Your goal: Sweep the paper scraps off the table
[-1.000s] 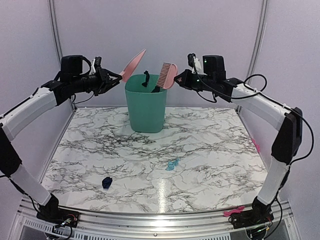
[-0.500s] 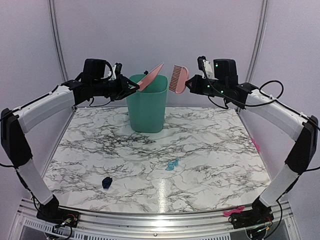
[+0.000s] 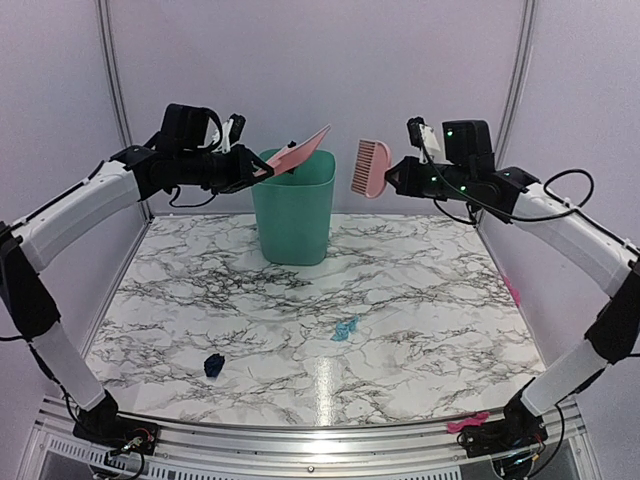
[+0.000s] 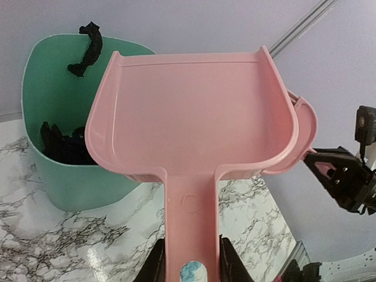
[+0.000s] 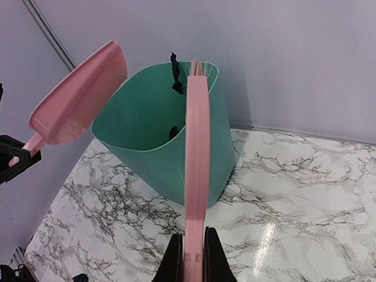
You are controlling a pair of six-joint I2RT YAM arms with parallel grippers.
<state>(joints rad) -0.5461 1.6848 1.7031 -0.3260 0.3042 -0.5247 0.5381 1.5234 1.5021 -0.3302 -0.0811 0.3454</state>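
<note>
Left claw (image 4: 188,265) clamps the pink dustpan (image 4: 188,129) by its handle; right claw (image 5: 191,258) clamps the pink brush (image 5: 196,153), both raised beside the green bin (image 3: 292,215).
Dustpan tilts over the rim, evidently for tipping; two paper scraps (image 3: 214,365) lie unswept on the surface (image 3: 430,290).

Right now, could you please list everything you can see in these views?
table: one, white marble with dark veins, under everything
bin: one, green, upright at the table's far centre
black scraps: several, black, inside the bin; one hangs on its rim
dark scrap: one, navy, table's near left
blue scrap: one, light blue, table's centre
pink bits: two, pink, one at the table's right edge, one by the right arm's base; too small to identify
dustpan: one, pink, tilted in the air by the bin's top
brush: one, pink, in the air right of the bin
left end effector: black, shut on the dustpan's handle
right end effector: black, shut on the brush
</note>
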